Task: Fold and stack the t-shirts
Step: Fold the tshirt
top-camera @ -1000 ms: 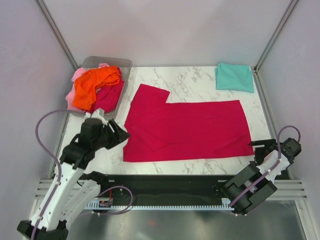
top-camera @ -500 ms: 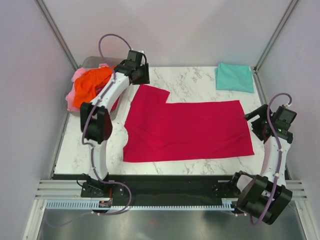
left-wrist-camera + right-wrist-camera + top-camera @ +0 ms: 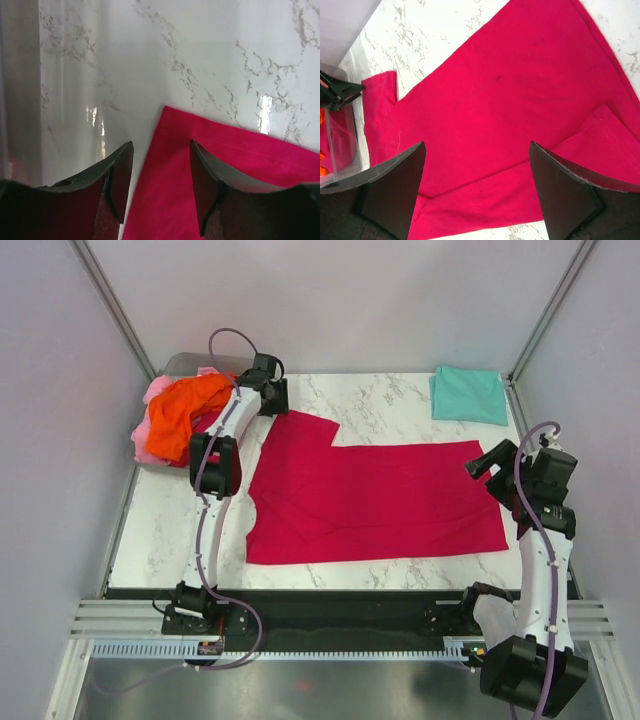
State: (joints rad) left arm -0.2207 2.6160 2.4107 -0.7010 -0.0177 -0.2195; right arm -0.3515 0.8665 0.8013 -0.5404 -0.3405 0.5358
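Note:
The crimson-magenta t-shirt [image 3: 370,500] lies spread flat on the marble table, one sleeve pointing to the far left. My left gripper [image 3: 274,405] is open at that sleeve's far corner. In the left wrist view [image 3: 161,150] one finger is over the marble and the other over the cloth [image 3: 230,165]. My right gripper [image 3: 480,465] is open wide over the shirt's far right corner, holding nothing [image 3: 477,150]; the shirt [image 3: 510,90] fills that view. The orange t-shirt [image 3: 185,410] and the pale pink one [image 3: 153,392] are heaped at the far left. The teal t-shirt [image 3: 468,394] lies folded square at the far right.
A clear plastic bin [image 3: 215,362] at the far left holds the heaped shirts, close beside my left gripper. Frame posts rise at the two far corners. Pale walls close in the table on the left and right. A black rail runs along the near edge.
The left arm has swung from the near left out to the sleeve's far corner. The right arm has risen from the near right to the shirt's far right corner.

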